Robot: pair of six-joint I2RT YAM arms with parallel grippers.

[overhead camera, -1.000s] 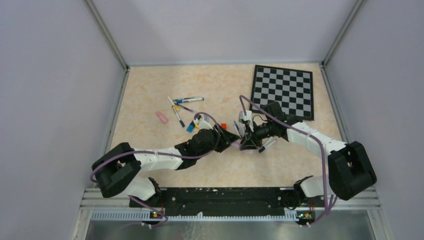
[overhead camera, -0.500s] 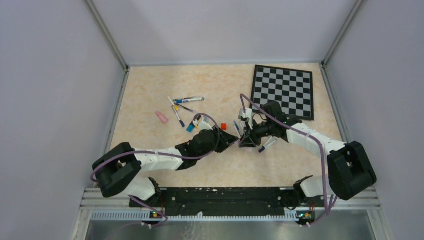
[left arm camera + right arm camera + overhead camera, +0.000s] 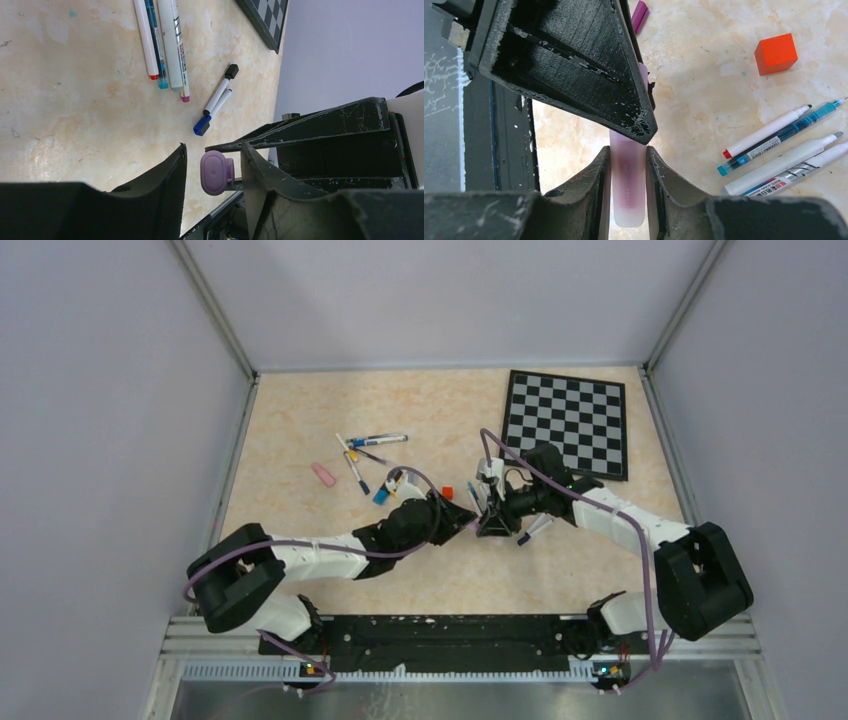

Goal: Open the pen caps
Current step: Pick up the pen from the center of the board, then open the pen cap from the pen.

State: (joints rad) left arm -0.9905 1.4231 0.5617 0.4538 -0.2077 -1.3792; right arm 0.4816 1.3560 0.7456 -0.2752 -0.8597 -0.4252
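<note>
Since a second ago: the left gripper (image 3: 466, 519) and right gripper (image 3: 628, 151) have barely shifted (a slight drift away from the arm bases). They remain nose to nose at mid-table (image 3: 300, 410), and the pens around them lie as they did.
Right gripper: clamped across the barrel of a pink highlighter (image 3: 628, 195), apparently clear of the table, with its capped end presented to the other arm.
Left gripper: jaws parted around the purple cap (image 3: 215, 172). A sliver of daylight shows on either side, so it brackets the cap without pinching it.
Step in hand: by the look of it, the uncapping of this highlighter, caught just short of the grip.
Next move: it calls for the left jaws to close squarely on the cap. The pull should then run straight along the pen's length while the right holds firm; a skewed tug could drag the barrel through its fingers.
Close by: four pens (image 3: 781, 145) lie side by side just beside the pair, coloured tips showing, with an orange-red cube (image 3: 776, 53) near them. Two slim pens (image 3: 219, 97) nearby wear a black and a blue cap.
Farther out: a scatter of pens (image 3: 365, 452) lies beyond the left arm, and a checkerboard (image 3: 566, 420) sits in the far right corner.
</note>
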